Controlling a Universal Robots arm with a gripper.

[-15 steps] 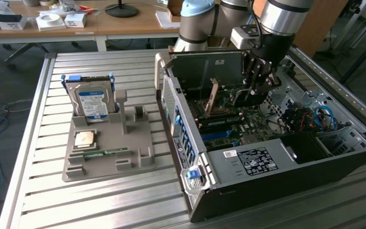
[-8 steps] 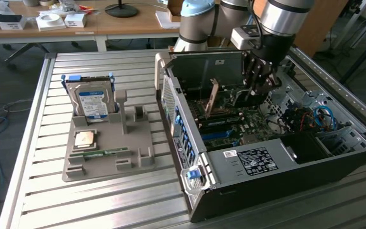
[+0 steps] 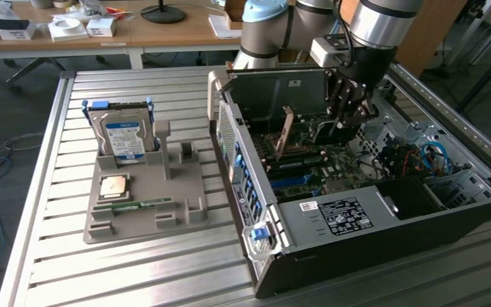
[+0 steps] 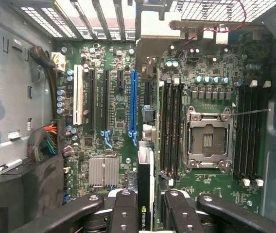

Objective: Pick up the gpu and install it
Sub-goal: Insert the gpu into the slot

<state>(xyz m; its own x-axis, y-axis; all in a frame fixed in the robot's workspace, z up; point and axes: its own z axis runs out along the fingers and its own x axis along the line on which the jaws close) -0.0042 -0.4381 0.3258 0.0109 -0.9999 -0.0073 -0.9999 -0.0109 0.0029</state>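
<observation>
The gpu (image 4: pixel 146 167) is held edge-on between my gripper's (image 4: pixel 146 206) two black fingers (image 4: pixel 123 208), a green logo showing on its dark edge. It hangs inside the open computer case (image 3: pixel 357 220) above the motherboard (image 4: pixel 113 121), just beside the long blue slot (image 4: pixel 133 107). In the exterior view a brownish-tan piece (image 3: pixel 286 131) stands upright in the case, towards the view's left of the gripper (image 3: pixel 346 121), which reaches down from the arm into the case. The gripper is shut on the card.
An empty processor socket (image 4: pixel 208 141) and memory slots (image 4: pixel 171 126) lie beside the card. Cable bundles (image 4: pixel 48 138) crowd one case wall. Outside the case, a grey fixture (image 3: pixel 181 192) holds a silver hard drive (image 3: pixel 126 134), a processor chip (image 3: pixel 113 187) and a green memory stick (image 3: pixel 135 206).
</observation>
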